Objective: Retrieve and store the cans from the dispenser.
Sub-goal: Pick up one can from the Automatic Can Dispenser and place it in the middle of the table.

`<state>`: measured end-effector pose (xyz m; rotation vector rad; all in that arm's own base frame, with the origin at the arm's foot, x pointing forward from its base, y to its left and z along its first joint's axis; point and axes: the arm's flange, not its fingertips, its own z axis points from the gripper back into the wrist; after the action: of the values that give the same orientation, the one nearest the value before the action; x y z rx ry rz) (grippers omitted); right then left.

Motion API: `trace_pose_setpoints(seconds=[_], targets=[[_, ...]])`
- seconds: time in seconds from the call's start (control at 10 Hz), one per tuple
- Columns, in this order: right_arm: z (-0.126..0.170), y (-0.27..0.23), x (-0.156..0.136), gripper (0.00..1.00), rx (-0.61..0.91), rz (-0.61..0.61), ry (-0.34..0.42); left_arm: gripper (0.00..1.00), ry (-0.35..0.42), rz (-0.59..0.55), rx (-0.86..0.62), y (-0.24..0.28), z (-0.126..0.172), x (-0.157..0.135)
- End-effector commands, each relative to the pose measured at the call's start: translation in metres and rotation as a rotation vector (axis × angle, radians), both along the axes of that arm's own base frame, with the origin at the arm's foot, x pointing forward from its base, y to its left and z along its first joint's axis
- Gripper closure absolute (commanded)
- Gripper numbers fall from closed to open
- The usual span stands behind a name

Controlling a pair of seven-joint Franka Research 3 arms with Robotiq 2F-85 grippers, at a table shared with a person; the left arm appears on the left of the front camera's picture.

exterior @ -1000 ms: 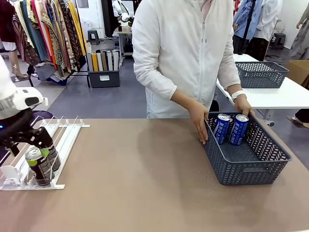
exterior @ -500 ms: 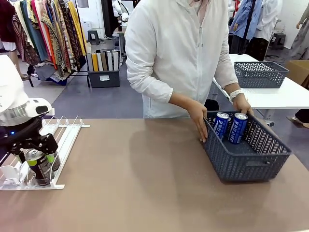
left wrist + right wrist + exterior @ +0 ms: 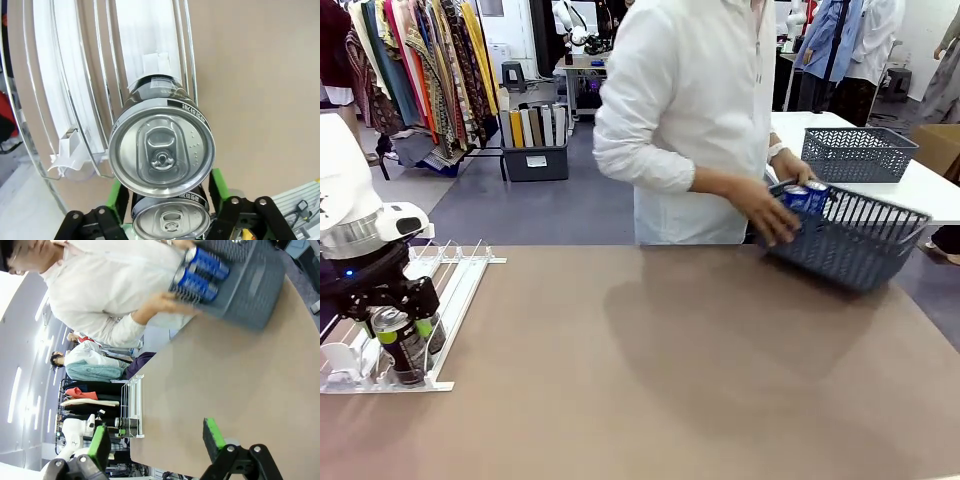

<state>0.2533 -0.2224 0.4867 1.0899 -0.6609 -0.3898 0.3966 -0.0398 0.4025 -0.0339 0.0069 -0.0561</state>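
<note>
Tabletop [image 3: 650, 380]: plain brown, bare across its middle. Room behind it, for your reference: a clothes rail [image 3: 420, 60] hung with garments at far left, a grey bin [image 3: 535, 160] of upright folders on the floor, and a white table [image 3: 920, 200] at far right that carries a spare basket [image 3: 860, 152]. Dispenser [image 3: 455, 285]: white and clear rack with wire rails, lying at the tabletop's left edge. Black cans [image 3: 392, 335]: two, with green marks and silver tops, standing upright one behind the other in a lane at the dispenser's near end. Left gripper [image 3: 167, 192]: your white left arm hangs over that near end and points straight down at the can tops. Its fingers [image 3: 116, 196] stand on either side of the cans, and you cannot tell whether the green pads press a can or merely flank it. Basket [image 3: 865, 245]: dark grey-blue lattice, held tilted and clear of the tabletop at far right by the person's hand [image 3: 775, 218]. Blue cans [image 3: 807, 197]: two, side by side inside that basket. Right gripper [image 3: 156, 437]: raised above the tabletop, fingers spread wide with nothing between them.
</note>
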Motion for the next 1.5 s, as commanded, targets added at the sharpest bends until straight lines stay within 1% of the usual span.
trace_pose_setpoints(seconds=[0.0,0.4,0.5,0.6,0.7,0.8,0.9,1.0,1.1,1.2,1.4], targets=[[0.002,0.0,0.003,0.0,0.011,-0.002,-0.038,1.0,-0.011,0.014,0.002,-0.001,0.002,0.001],[0.002,0.0,0.003,0.0,0.011,-0.002,-0.038,1.0,-0.016,0.012,0.004,0.0,0.004,-0.001],[0.002,0.0,0.003,0.0,0.011,-0.002,-0.038,1.0,-0.027,0.009,0.003,-0.001,0.008,-0.003],[0.002,0.0,0.003,0.0,0.011,-0.002,-0.038,1.0,-0.052,0.009,0.007,-0.002,0.02,-0.008],[0.002,0.0,0.003,0.0,0.011,-0.002,-0.038,1.0,-0.084,0.008,0.001,-0.003,0.042,-0.017],[0.002,0.0,0.003,0.0,0.011,-0.002,-0.038,1.0,-0.086,0.051,0.029,-0.001,0.071,-0.029],[0.002,0.0,0.003,0.0,0.011,-0.002,-0.038,1.0,-0.119,0.079,0.029,0.002,0.102,-0.044],[0.002,0.0,0.003,0.0,0.011,-0.002,-0.038,1.0,-0.185,0.061,0.013,0.003,0.13,-0.059],[0.002,0.0,0.003,0.0,0.011,-0.002,-0.038,1.0,-0.227,0.031,-0.002,0.008,0.158,-0.077],[0.002,0.0,0.003,0.0,0.011,-0.002,-0.038,1.0,-0.287,0.063,-0.026,0.013,0.176,-0.085],[0.002,0.0,0.003,0.0,0.011,-0.002,-0.038,1.0,-0.352,0.08,-0.119,0.03,0.2,-0.102]])
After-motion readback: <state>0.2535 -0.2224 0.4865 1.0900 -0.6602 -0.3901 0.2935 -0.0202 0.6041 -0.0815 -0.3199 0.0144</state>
